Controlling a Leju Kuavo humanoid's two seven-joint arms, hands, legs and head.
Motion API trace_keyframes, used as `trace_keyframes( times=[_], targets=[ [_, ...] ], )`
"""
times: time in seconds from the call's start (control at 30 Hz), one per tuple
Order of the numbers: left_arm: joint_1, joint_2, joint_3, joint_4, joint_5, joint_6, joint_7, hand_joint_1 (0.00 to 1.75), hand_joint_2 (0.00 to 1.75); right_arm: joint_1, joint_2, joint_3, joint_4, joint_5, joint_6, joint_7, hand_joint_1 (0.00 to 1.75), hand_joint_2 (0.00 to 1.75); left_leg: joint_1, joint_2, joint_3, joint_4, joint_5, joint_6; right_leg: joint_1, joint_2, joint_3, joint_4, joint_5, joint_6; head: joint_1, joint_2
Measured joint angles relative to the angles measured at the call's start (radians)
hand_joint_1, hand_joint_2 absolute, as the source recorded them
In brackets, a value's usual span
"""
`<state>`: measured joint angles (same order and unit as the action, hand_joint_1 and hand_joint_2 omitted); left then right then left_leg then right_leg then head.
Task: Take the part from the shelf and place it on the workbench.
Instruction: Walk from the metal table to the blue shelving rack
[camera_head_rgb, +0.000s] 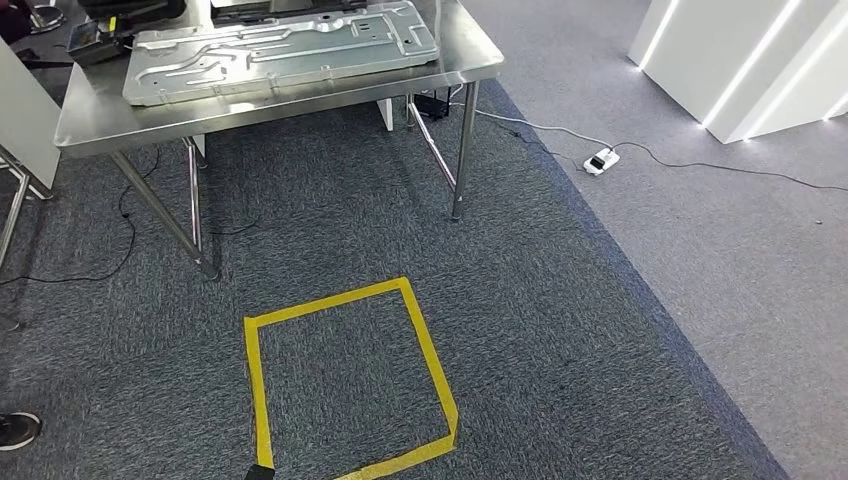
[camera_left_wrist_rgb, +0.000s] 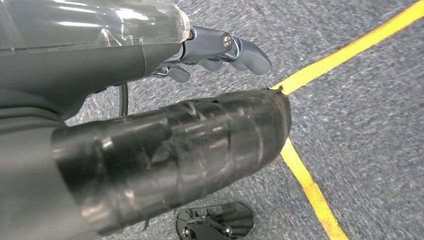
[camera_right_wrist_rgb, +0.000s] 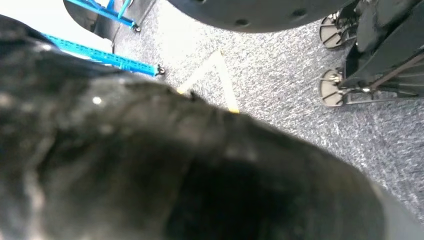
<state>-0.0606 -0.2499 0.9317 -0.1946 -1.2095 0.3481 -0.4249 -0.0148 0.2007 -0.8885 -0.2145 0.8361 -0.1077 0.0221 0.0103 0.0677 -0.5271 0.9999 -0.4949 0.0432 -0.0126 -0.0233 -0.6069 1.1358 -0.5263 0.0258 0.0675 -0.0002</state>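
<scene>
From the head camera I saw the steel table (camera_head_rgb: 300, 85) ahead beyond the yellow tape square (camera_head_rgb: 350, 375), a large metal panel (camera_head_rgb: 280, 45) lying on it. At the left wrist, my left hand (camera_left_wrist_rgb: 215, 50) was empty, a dark taped part (camera_left_wrist_rgb: 170, 160) below its fingers. The right wrist showed a blurred dark mass (camera_right_wrist_rgb: 175, 170); I couldn't tell that hand's state. I judged this not the carrying step; there was nothing to set down

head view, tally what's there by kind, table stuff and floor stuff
steel table: 1
pressed metal panel: 1
yellow tape square: 1
white power strip: 1
shoe: 1
Total: 5
</scene>
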Motion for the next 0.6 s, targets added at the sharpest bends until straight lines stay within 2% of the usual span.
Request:
trace_keyframes(
  times=[0.03,0.07,0.1,0.17,0.2,0.23,0.27,0.3,0.33,0.37,0.4,0.43,0.47,0.53,0.57,0.6],
  targets=[
    [0.0,0.0,0.0,0.0,0.0,-0.001,0.0,0.0,0.0,0.0,0.0,0.0,0.0,0.001,0.0,0.0,0.0,0.0,-0.003,0.008,0.001,0.002,-0.003,-0.004,0.003,-0.018,0.033,-0.063,0.021,-0.006,0.0,0.0],
    [0.0,0.0,0.0,0.0,0.0,-0.001,0.0,0.0,0.0,0.0,0.0,0.0,0.0,0.002,0.0,0.0,0.0,0.0,-0.004,0.014,0.003,0.004,-0.005,-0.009,0.006,-0.031,0.053,-0.102,0.031,-0.012,-0.001,0.0],
    [0.0,0.0,0.0,0.0,0.0,-0.002,0.0,0.0,0.0,0.0,0.001,0.001,0.0,0.002,-0.001,0.0,0.0,0.0,-0.006,0.021,0.004,0.005,-0.007,-0.014,0.009,-0.037,0.058,-0.117,0.032,-0.017,-0.001,0.0],
    [0.0,-0.001,0.001,0.0,0.0,-0.002,0.001,0.0,0.0,0.0,0.001,0.001,0.0,0.005,-0.001,0.0,0.0,0.0,-0.008,0.033,0.007,0.004,-0.009,-0.025,0.01,-0.02,0.054,-0.118,0.037,-0.027,-0.001,0.0],
    [-0.001,-0.001,0.001,0.0,0.0,-0.003,0.002,0.0,0.0,0.001,0.002,0.001,0.0,0.006,-0.001,0.0,0.0,0.0,-0.007,0.027,0.005,0.01,-0.016,-0.031,0.007,-0.011,0.053,-0.121,0.04,-0.033,-0.001,0.0],
    [-0.001,-0.001,0.001,0.0,0.0,-0.003,0.002,0.0,0.0,0.001,0.002,0.001,0.0,0.008,-0.002,0.0,0.0,0.0,-0.005,0.011,-0.002,0.03,-0.034,-0.037,0.005,-0.002,0.052,-0.124,0.044,-0.04,-0.002,0.0],
    [0.0,-0.001,0.001,0.0,-0.001,-0.003,0.002,0.0,0.0,0.0,0.003,0.001,0.0,0.009,-0.002,0.0,0.0,0.0,-0.003,-0.011,-0.019,0.071,-0.063,-0.041,0.002,0.006,0.052,-0.126,0.047,-0.045,-0.002,0.0],
    [0.001,-0.001,0.001,0.0,-0.001,-0.003,0.002,0.0,0.0,0.0,0.003,0.001,0.0,0.01,-0.002,0.0,0.0,0.0,-0.001,-0.035,-0.045,0.132,-0.101,-0.045,0.002,0.015,0.049,-0.126,0.049,-0.049,-0.003,0.0],
    [0.003,-0.001,0.001,0.0,0.0,-0.004,0.002,0.0,0.0,0.0,0.003,0.001,0.0,0.011,-0.003,-0.001,0.0,0.0,0.0,-0.049,-0.075,0.203,-0.136,-0.046,0.003,0.025,0.047,-0.126,0.05,-0.052,-0.003,0.0],
    [0.004,-0.001,0.001,0.0,0.0,-0.004,0.003,0.0,0.0,0.0,0.003,0.001,0.0,0.012,-0.003,-0.001,0.0,0.0,0.0,-0.055,-0.102,0.262,-0.158,-0.047,0.005,0.036,0.045,-0.125,0.05,-0.053,-0.003,0.0],
    [0.006,-0.001,0.001,0.0,0.0,-0.004,0.003,0.0,0.0,0.001,0.003,0.001,0.0,0.012,-0.003,-0.001,0.0,0.0,0.0,-0.058,-0.115,0.292,-0.16,-0.047,0.006,0.048,0.044,-0.123,0.051,-0.054,-0.003,0.0],
    [0.006,-0.001,0.001,0.0,0.0,-0.004,0.003,0.0,0.0,0.001,0.003,0.001,0.0,0.012,-0.003,-0.002,0.0,0.0,0.0,-0.06,-0.109,0.28,-0.14,-0.045,0.006,0.061,0.044,-0.121,0.051,-0.054,-0.003,0.0],
    [0.006,-0.001,0.001,0.0,0.0,-0.004,0.003,0.0,0.0,0.002,0.003,0.001,0.0,0.013,-0.003,-0.002,0.0,0.0,0.0,-0.065,-0.085,0.229,-0.103,-0.042,0.007,0.075,0.044,-0.118,0.05,-0.053,-0.003,0.0],
    [0.007,0.0,0.002,0.0,0.0,-0.004,0.003,0.0,0.0,0.001,0.005,0.001,0.001,0.012,-0.003,-0.002,0.0,0.0,0.001,-0.108,-0.023,0.089,-0.036,-0.032,0.007,0.1,0.042,-0.112,0.049,-0.05,-0.003,0.0],
    [0.007,0.0,0.003,0.0,0.0,-0.004,0.003,0.0,0.0,0.0,0.006,0.001,0.001,0.012,-0.003,-0.002,0.0,0.0,0.0,-0.13,-0.004,0.041,-0.021,-0.028,0.006,0.112,0.038,-0.109,0.05,-0.045,-0.003,0.0],
    [0.007,0.0,0.004,0.0,0.0,-0.005,0.003,0.0,0.0,-0.001,0.007,0.0,0.001,0.012,-0.004,-0.002,0.0,0.0,0.0,-0.146,0.005,0.019,-0.017,-0.024,0.004,0.123,0.033,-0.108,0.052,-0.04,-0.003,0.0]
  ],
)
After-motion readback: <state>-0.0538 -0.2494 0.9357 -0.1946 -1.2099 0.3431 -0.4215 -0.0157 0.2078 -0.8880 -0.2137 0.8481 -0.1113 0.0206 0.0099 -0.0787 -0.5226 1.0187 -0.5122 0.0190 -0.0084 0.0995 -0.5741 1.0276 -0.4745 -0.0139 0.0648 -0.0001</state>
